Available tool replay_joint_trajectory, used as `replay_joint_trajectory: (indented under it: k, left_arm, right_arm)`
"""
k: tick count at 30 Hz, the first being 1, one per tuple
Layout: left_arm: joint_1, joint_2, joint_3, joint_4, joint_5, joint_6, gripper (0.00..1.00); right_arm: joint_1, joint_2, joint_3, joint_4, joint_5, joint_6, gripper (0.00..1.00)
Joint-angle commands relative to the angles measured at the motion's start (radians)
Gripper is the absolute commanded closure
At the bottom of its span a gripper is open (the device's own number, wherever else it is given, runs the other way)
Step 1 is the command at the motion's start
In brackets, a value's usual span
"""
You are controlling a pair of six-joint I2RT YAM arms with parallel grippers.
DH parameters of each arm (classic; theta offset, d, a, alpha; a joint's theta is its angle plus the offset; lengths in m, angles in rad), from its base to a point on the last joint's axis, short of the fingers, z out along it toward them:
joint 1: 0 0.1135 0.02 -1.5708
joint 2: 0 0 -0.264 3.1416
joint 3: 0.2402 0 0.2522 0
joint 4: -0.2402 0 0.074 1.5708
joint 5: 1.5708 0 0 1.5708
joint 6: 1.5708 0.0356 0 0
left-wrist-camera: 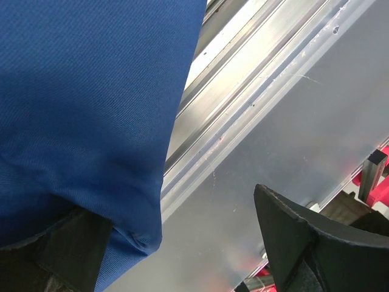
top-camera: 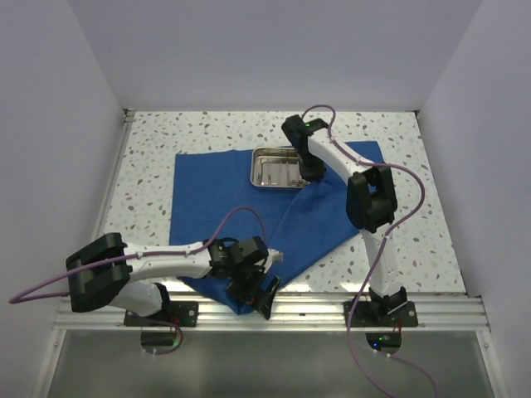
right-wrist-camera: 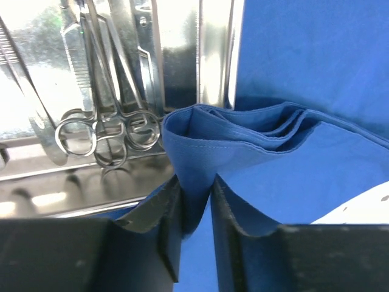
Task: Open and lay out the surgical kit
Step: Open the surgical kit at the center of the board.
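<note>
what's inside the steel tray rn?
Several ring-handled steel instruments lie in the tray. A fold of the blue wrap, pinched in the right gripper, covers one tray corner; anything there is hidden.

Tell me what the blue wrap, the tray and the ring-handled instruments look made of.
Blue wrap: woven cloth, matte; a fine weave shows and it folds softly. Tray: polished metal, likely steel; its walls mirror the surroundings. Ring-handled instruments: bright metal too, probably steel; thin, glinting, with hard-edged loops.
</note>
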Motion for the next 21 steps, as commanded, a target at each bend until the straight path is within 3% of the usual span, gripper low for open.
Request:
replay_joint_trajectory:
  k: [1, 4, 6, 10, 21]
  left_arm:
    - [0.015, 0.036, -0.040, 0.125, -0.102, 0.093, 0.01]
    - [0.018, 0.047, -0.024, 0.113, -0.104, 0.110, 0.00]
    - [0.018, 0.059, -0.001, 0.096, -0.112, 0.126, 0.01]
    - [0.030, 0.070, 0.051, 0.053, -0.141, 0.153, 0.00]
    - [0.147, 0.200, 0.301, -0.054, -0.125, 0.302, 0.00]
  right_arm:
    - [-0.002, -0.020, 0.005, -0.052, 0.069, 0.005, 0.78]
    - [-0.002, -0.055, 0.013, -0.092, 0.114, 0.013, 0.94]
    - [-0.002, -0.087, 0.004, -0.109, 0.153, 0.016, 1.00]
    - [-0.003, -0.228, -0.088, -0.148, 0.193, 0.045, 1.00]
    - [-0.008, -0.823, -0.661, -0.247, 0.192, 0.223, 1.00]
